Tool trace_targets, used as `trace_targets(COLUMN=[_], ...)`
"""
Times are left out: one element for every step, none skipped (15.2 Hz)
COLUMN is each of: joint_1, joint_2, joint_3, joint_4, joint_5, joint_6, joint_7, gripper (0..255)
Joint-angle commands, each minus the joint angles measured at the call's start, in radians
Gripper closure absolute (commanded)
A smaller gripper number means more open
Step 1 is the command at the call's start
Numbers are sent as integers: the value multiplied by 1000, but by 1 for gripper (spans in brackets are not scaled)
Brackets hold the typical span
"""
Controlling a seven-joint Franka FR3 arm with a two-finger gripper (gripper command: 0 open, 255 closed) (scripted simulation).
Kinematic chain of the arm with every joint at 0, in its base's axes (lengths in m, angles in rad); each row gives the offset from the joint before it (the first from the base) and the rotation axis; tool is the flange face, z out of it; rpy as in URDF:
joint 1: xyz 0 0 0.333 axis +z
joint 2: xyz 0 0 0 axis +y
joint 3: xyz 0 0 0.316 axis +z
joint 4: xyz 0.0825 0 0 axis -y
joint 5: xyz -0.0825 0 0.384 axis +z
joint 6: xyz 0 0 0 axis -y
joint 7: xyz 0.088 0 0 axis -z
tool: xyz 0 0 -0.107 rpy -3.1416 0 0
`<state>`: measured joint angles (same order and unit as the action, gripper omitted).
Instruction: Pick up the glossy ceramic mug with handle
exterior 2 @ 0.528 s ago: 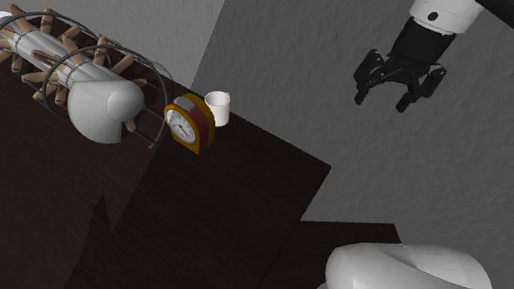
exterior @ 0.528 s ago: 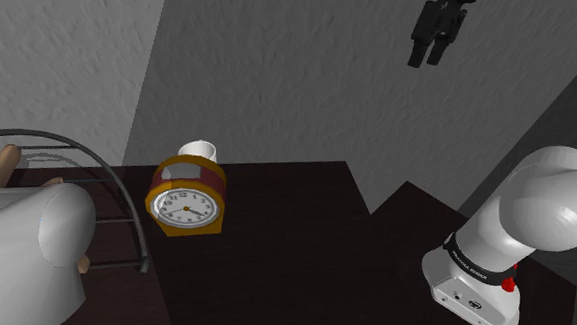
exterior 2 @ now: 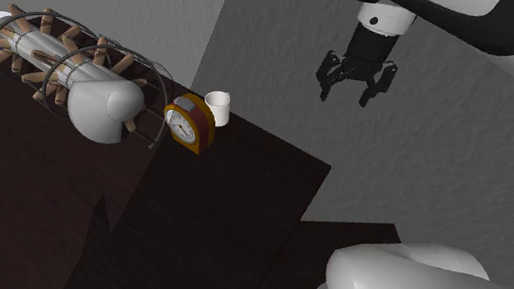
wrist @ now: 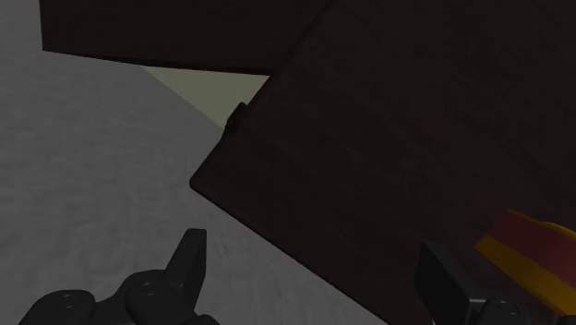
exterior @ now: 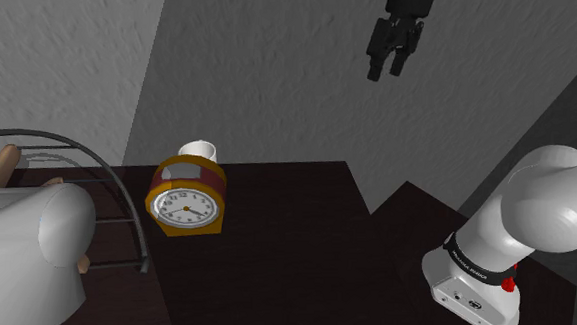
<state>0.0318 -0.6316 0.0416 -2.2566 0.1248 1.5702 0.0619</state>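
Mug [exterior: 198, 150], plain white, stands upright on the dark worktop [exterior: 293, 237] just behind the clock [exterior: 186, 197] in the shoulder view. In the second exterior view its mouth faces up and its handle direction is unclear. The end effector [exterior 2: 345, 94] hangs well above, spread and empty. In the wrist view the fingers [wrist: 189, 263] stand apart.

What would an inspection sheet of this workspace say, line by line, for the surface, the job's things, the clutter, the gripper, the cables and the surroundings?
Surface: dark brown table.
Job's things: white mug, upright near the wall at the table's back edge, partly hidden behind the clock.
Clutter: orange clock in front of the mug; wire rack with wooden pegs, holding a white rounded object.
Gripper: gripper open, holding nothing, high above the table and apart from the mug.
Cables: nothing seen.
Surroundings: grey walls.
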Motion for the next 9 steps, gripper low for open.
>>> trace_targets(joint_1=[13, 18, 24, 29, 34, 39, 43, 48, 52], joint_2=[54, 81, 109, 138, 168, 198, 229, 260, 293], joint_3=[35, 52, 68, 84, 99, 115, 130, 145, 159], joint_4=[17, 25, 34, 45, 56, 69, 84, 99, 115], joint_5=[11, 15, 17, 19, 20, 19, 18, 15, 12], joint_6=[40, 59, 78, 97, 115, 132, 149, 165, 180], joint_7=[29, 42, 56, 69, 83, 97, 111, 126, 141], gripper=[0, 0, 0, 0, 0, 0, 0, 0, 0])
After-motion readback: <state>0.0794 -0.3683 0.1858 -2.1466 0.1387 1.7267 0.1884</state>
